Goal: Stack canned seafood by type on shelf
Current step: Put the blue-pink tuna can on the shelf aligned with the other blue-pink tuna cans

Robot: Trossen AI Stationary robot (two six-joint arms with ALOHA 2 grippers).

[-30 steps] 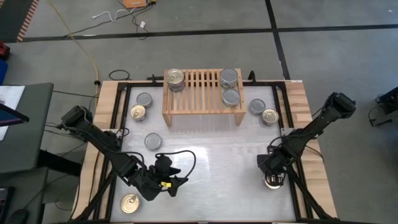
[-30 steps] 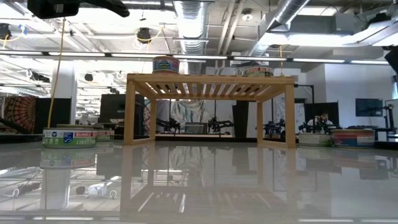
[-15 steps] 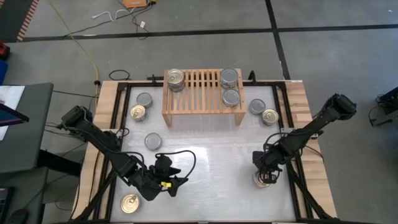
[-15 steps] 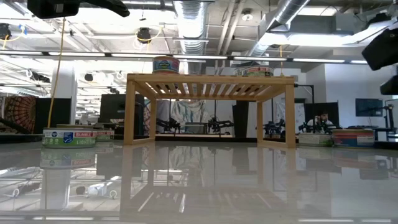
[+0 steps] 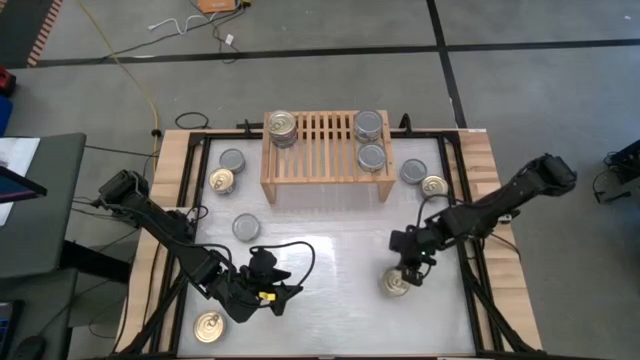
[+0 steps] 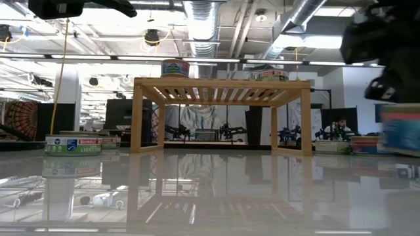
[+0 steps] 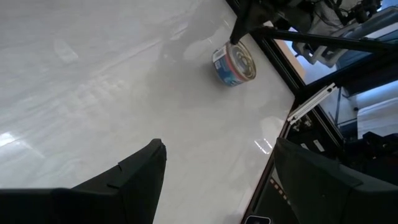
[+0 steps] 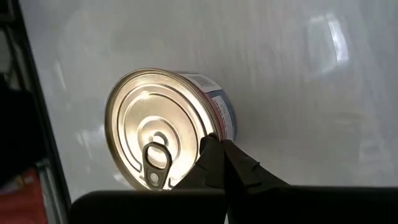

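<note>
- Pinching the rim of a gold-topped tin, our right gripper has its fingers pressed together on the tin's edge, over the table right of centre.
- In the right wrist view that tin shows its pull-ring top and a printed side label; in the left wrist view it looks tilted, with the dark gripper at its upper edge.
- Our left gripper hovers high over the near left part of the table, fingers spread with nothing between them.
- Near the left front corner lies another gold tin, apart from the left gripper.
- On the shelf at the far middle we see a gold-topped stack at its left end and two grey-topped tins at its right end.
- Left of the shelf on the table sit a grey tin and a gold tin; a third, grey, lies nearer the middle.
- Right of the shelf we see a grey tin with a gold one just beside it.
</note>
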